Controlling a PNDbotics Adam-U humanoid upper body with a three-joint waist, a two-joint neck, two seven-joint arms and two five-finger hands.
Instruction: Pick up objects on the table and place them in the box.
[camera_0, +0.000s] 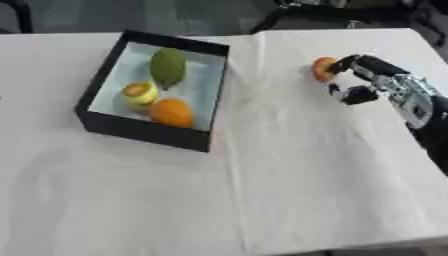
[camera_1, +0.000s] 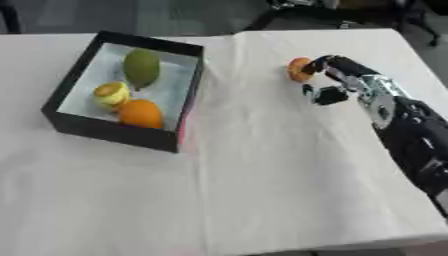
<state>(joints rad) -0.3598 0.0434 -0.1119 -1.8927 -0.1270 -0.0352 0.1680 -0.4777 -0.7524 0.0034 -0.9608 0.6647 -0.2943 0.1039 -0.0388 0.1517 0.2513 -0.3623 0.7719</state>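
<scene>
A white cloth (camera_0: 262, 190) covers the table, creased down the middle, and on its left half sits a black box (camera_0: 101, 122) with a pale inner floor, turned a little askew to the table's edges. Three fruits already lie inside the box: a green, elongated fruit (camera_0: 167, 67) toward the far side, a yellow halved fruit (camera_0: 139, 92) with an orange cut face near the middle, and an orange fruit (camera_0: 171, 112) just beside it against the near wall; the yellow and orange ones appear to touch. Well apart from the box, on the far right part of the cloth, is a small orange round object (camera_0: 322, 69), which may be a slice or a small fruit; its exact kind cannot be made out. The robot's right hand (camera_1: 337, 80) comes in from the right edge, black with silver at the wrist, its forearm slanting down toward the lower right. Its upper fingers (camera_0: 354, 62) reach to the orange object and touch its right side, while the thumb (camera_0: 354, 95) is bent below and stands clear of it; the fingers are curved but not closed round the object, so the hand reads as open rather than clamped. Whether the object rests on the cloth or is lifted just off it cannot be told. The left hand shows in neither view.
</scene>
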